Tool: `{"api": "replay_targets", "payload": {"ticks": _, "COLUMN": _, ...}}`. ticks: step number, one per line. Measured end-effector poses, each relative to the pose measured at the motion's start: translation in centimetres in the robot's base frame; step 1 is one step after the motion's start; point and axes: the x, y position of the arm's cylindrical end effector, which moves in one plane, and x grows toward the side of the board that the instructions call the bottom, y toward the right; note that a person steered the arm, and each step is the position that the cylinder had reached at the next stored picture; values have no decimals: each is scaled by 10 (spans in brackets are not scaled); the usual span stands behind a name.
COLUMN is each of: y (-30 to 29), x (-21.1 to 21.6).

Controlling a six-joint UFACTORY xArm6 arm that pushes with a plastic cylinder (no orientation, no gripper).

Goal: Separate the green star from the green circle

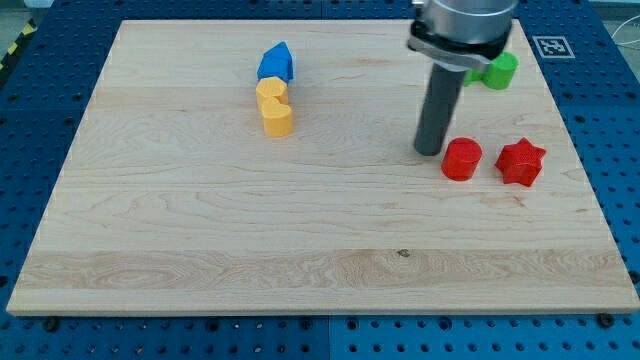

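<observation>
Red circle (461, 159) sits just right of my tip (429, 152) — no claw shows.

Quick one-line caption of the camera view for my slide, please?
My tip rests just left of the red cylinder and red star; green blocks sit partly hidden behind the arm.

Red circle (461, 159), red star (520, 162), blue blocks (276, 63), yellow blocks (273, 105)

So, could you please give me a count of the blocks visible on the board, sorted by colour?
Blue: 2
Yellow: 2
Red: 2, a cylinder and a star
Green: 2 visible, one partly hidden behind the arm
Total: 8
</observation>
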Motion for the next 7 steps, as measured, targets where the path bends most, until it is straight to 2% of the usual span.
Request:
{"api": "replay_targets", "payload": {"ticks": 1, "y": 27, "x": 4}}
{"api": "replay_targets", "payload": {"ticks": 2, "y": 25, "x": 9}}
{"api": "replay_targets", "payload": {"ticks": 4, "y": -24, "x": 17}}
{"api": "replay_targets", "payload": {"ticks": 5, "y": -25, "x": -7}}
{"api": "replay_targets", "payload": {"ticks": 7, "y": -77, "x": -96}}
